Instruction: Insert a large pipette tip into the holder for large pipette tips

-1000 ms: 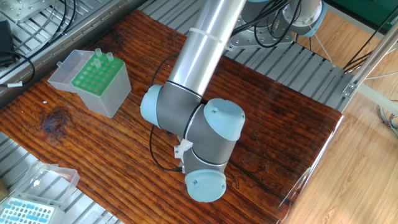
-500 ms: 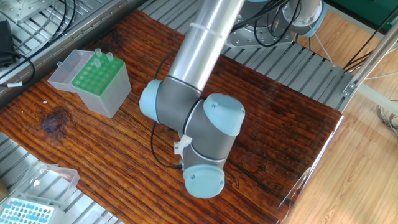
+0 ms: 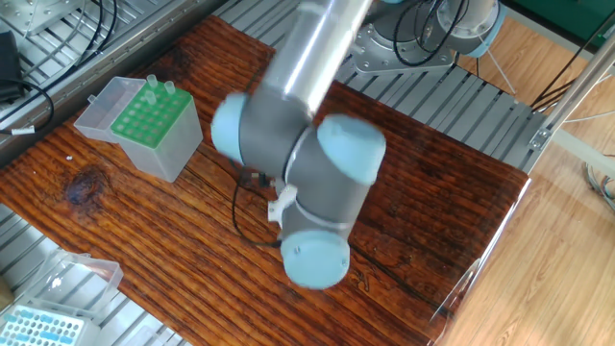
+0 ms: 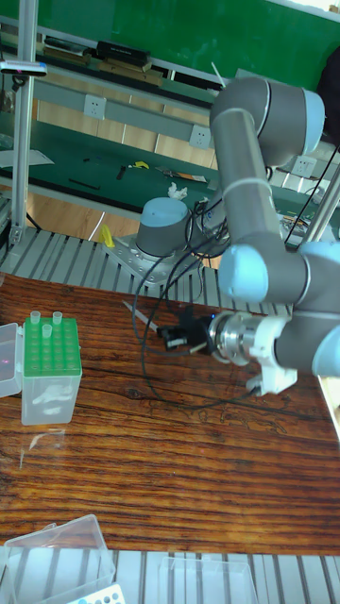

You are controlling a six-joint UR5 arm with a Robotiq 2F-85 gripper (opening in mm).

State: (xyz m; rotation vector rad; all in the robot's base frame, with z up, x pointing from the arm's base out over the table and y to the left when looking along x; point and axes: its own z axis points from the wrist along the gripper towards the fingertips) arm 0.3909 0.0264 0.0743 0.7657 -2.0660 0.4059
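The holder for large pipette tips (image 3: 161, 146) stands at the table's left, with a green grid top, two tips upright in its far row and one in the next and its clear lid (image 3: 100, 111) swung open. The tall fixed view shows the same holder (image 4: 47, 396) at left. In that view my gripper (image 4: 166, 336) hangs to its right, black fingers pointing left. It is shut on the large pipette tip (image 4: 142, 316), a pale slender cone slanting up-left from the fingers. A wide gap separates gripper and holder. In the fixed view the blurred arm hides gripper and tip.
A flatter box with a light-blue grid (image 3: 43, 329) and a clear lid (image 3: 82, 274) sits at the front left, off the wooden top. A black cable (image 3: 240, 226) loops under the arm. Metal slats border the table (image 3: 452, 192).
The arm's wrist joints have shifted up and are now motion-blurred. The holder and its three tips have not moved.
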